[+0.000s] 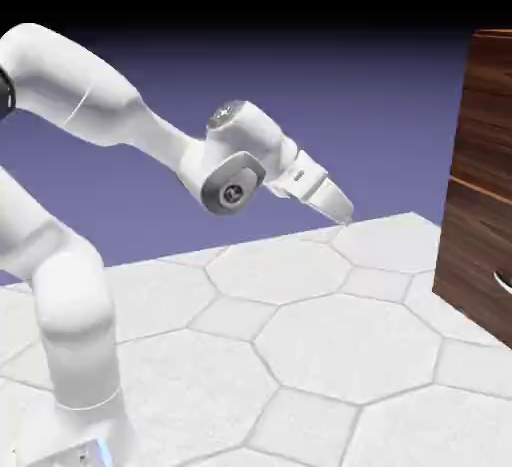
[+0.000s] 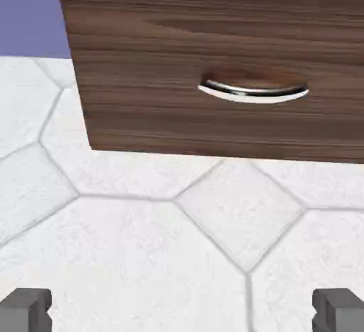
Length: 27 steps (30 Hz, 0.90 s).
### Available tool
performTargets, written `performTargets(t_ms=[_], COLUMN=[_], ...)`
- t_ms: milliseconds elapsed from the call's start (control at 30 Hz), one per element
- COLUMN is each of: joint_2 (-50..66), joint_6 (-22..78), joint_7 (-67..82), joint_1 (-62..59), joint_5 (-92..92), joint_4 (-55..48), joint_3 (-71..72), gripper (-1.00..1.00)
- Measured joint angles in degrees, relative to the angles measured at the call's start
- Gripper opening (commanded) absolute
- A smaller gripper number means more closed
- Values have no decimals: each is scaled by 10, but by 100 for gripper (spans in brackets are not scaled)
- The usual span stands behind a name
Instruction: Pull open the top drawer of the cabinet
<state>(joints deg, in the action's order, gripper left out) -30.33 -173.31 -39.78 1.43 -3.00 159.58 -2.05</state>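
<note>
My gripper (image 1: 335, 205) stands wide, nothing between its fingers (image 2: 338, 311); in the hand view one tip shows at each side of the bottom edge. Exterior view: my white arm (image 1: 70, 80) reaches right, wrist bent, gripper slanting down toward the cabinet (image 1: 480, 250), well apart from it. Cabinet at the exterior view's right edge, dark brown grain, partly cut off. The top drawer (image 1: 490, 63) is in its upper part, higher than my fingertips; its handle is out of frame. Hand view: lower panel (image 2: 213, 128) with curved silver handle (image 2: 254, 94), beyond my fingers, untouched. Below it, pale floor (image 2: 142, 252), grey seams. Blue-violet backdrop (image 2: 28, 11) at upper left.
</note>
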Motion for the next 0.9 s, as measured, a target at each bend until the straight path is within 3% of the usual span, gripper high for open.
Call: performTargets(t_ms=[900], joint_2=[521], joint_6=[156], joint_7=[600], joint_1=[166], joint_5=[-673], joint_4=[-318], joint_3=[-458], gripper=[100])
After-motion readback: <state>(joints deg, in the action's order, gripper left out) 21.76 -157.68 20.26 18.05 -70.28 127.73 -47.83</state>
